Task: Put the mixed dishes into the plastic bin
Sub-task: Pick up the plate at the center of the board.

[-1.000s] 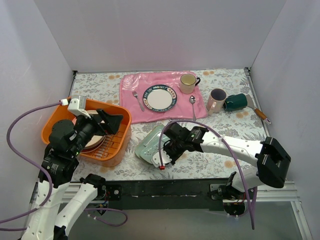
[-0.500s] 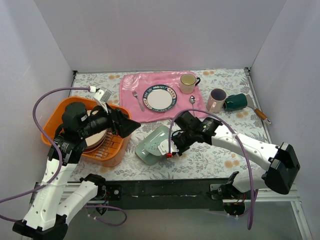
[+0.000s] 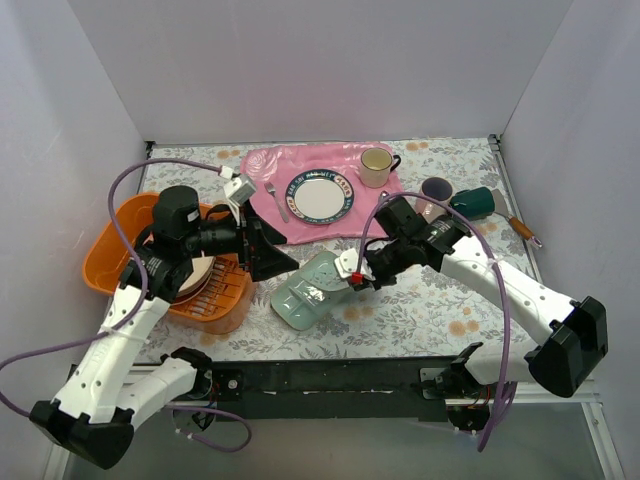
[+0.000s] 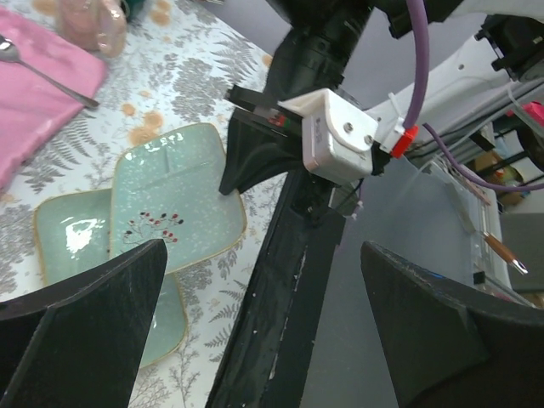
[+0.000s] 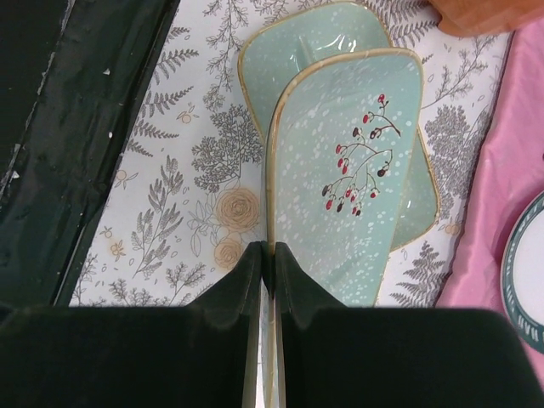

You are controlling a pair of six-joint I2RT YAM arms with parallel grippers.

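From the mat (image 3: 262,165), I see the bin (image 3: 110,285) to its left, the tray (image 3: 315,282) before it, a plate (image 3: 320,197) on it.

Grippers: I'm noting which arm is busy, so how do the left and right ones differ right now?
The left gripper stands wide open with nothing between its fingers; the right gripper is shut on the rim of the pale green tray. The left gripper hovers beside the orange bin, while the right gripper is raised over the table with the tray. Both have black fingers and face that tray.
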